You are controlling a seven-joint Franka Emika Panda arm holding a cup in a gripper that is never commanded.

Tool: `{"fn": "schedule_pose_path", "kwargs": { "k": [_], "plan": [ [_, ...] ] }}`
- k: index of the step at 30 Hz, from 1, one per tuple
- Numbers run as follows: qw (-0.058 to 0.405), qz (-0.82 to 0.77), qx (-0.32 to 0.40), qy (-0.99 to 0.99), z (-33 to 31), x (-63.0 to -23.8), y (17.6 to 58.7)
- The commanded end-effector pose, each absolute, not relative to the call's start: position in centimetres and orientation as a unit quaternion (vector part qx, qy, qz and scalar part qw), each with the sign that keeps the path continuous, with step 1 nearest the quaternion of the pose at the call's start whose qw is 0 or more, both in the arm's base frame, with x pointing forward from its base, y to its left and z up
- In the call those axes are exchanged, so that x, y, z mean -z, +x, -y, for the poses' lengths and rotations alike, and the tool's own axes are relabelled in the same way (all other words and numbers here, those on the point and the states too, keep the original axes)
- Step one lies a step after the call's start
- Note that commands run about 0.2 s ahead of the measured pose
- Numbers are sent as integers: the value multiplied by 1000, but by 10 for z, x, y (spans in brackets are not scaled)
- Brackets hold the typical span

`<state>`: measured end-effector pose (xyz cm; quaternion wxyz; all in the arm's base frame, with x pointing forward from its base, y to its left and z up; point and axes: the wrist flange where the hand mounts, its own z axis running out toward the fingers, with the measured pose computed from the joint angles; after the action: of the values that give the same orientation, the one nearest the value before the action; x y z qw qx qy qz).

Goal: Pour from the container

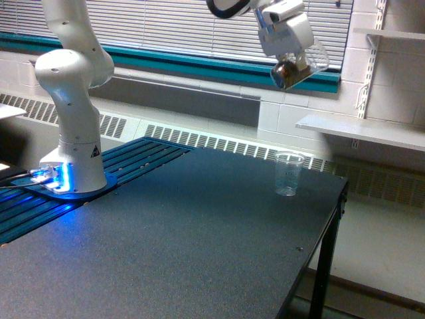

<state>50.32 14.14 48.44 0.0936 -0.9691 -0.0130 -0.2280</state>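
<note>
The dark, speckled rectangular table top (pixel 199 246) fills most of the exterior view, with one black leg visible under its edge at the exterior view's right. At the exterior view's left, the white Franka arm's base column (pixel 72 113) stands upright on a round base plate lit with blue light, which sits on a blue slatted metal platform (pixel 99 176) at the table's far corner. Behind the table runs a wall with closed horizontal window blinds (pixel 172 26), a teal sill band and a long louvred radiator grille below it. Two white wall shelves (pixel 362 129) hang on brackets at the exterior view's right.

The arm's upper links leave the frame at the top and re-enter near the top centre, where the white gripper (pixel 292 56) points downward and toward the exterior view's right. Its fingers are clenched on the small transparent plastic container (pixel 297 65), which is held high in the air, tilted with its mouth toward the upper right. Dark brown contents sit in the lower part of the container.

A clear tapered plastic drinking cup (pixel 288 174) stands upright on the table near its far right corner, well below the container and apart from it.
</note>
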Motion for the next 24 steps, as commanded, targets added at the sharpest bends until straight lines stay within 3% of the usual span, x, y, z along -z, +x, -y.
{"fn": "schedule_pose_path", "kwargs": {
  "k": [1, 24],
  "plan": [
    [81, 54, 225, -970, -154, -476, 494],
    [34, 99, 156, -982, -175, -421, 463]
  ]
}}
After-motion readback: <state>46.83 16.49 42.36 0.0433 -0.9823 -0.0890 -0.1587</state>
